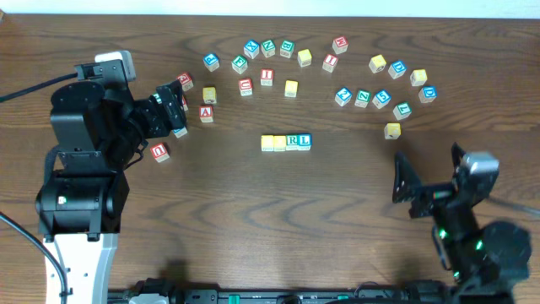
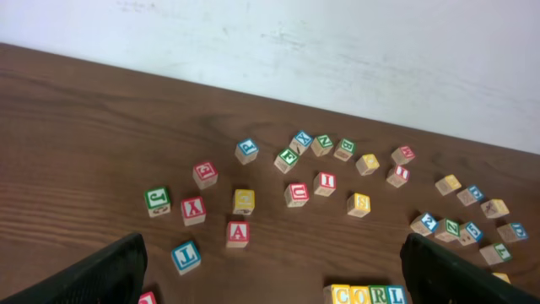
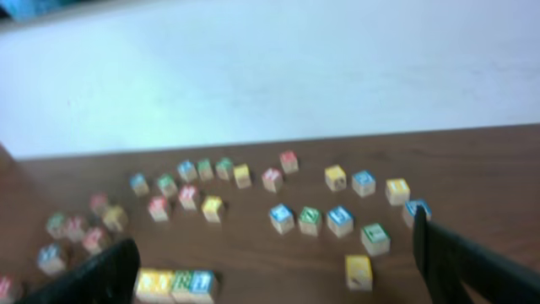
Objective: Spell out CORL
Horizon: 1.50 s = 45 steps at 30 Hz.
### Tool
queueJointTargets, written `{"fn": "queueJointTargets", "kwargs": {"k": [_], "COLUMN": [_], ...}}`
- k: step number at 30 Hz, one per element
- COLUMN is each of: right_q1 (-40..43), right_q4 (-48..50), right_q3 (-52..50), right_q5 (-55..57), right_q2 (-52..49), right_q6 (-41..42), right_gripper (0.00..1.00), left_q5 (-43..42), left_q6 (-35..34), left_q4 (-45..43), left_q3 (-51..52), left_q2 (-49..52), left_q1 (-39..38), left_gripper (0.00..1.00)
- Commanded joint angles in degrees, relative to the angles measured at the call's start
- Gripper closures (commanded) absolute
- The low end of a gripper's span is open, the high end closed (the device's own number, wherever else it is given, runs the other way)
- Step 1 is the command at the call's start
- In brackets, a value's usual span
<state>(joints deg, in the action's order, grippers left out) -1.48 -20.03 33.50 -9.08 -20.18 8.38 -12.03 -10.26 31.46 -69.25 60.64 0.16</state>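
Note:
Four letter blocks stand side by side in a row (image 1: 286,142) at the table's middle: yellow C (image 1: 267,143), yellow O (image 1: 279,143), green R (image 1: 292,141), blue L (image 1: 305,141). The left wrist view shows the row (image 2: 367,295) reading CORL at its bottom edge. In the right wrist view the row (image 3: 173,285) is blurred. My left gripper (image 1: 181,108) hovers open at the left among loose blocks, well away from the row. My right gripper (image 1: 401,180) stands open at the front right. Neither holds anything.
Many loose letter blocks lie in an arc across the back of the table (image 1: 337,219). A red A block (image 1: 206,113) and another red block (image 1: 160,151) lie close to my left gripper. A yellow block (image 1: 392,130) lies ahead of my right gripper.

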Motion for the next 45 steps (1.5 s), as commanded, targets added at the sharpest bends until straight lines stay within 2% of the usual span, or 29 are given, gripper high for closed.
{"fn": "queueJointTargets", "kwargs": {"k": [1,9,18,27,45], "right_q1": [1.68,1.97,1.92,1.9,1.92], "right_q4": [3.56,15.1,23.23,16.2,16.55], "right_q3": [-8.74,-23.76,-32.52,-33.18,-33.18], "right_q5": [-0.68,-0.55,-0.52,-0.74,-0.9], "right_q2": [7.5,18.49,19.91,19.89,19.43], "right_q6": [-1.09,-1.18,-1.18,-1.03,0.57], "right_gripper": [0.01,0.01,0.01,0.01,0.01], "left_q5": [0.33,0.33,0.33,0.35,0.33], "left_q6": [0.57,0.57,0.57,0.57,0.57], "left_q4": [-0.15,-0.15,-0.15,-0.15,-0.15], "left_q3": [-1.38,-1.38,-1.38,-1.38,-1.38], "left_q2": [0.02,0.02,0.02,0.02,0.02], "left_q1": [0.2,0.2,0.2,0.2,0.2], "left_gripper": [0.05,0.05,0.05,0.05,0.05]}}
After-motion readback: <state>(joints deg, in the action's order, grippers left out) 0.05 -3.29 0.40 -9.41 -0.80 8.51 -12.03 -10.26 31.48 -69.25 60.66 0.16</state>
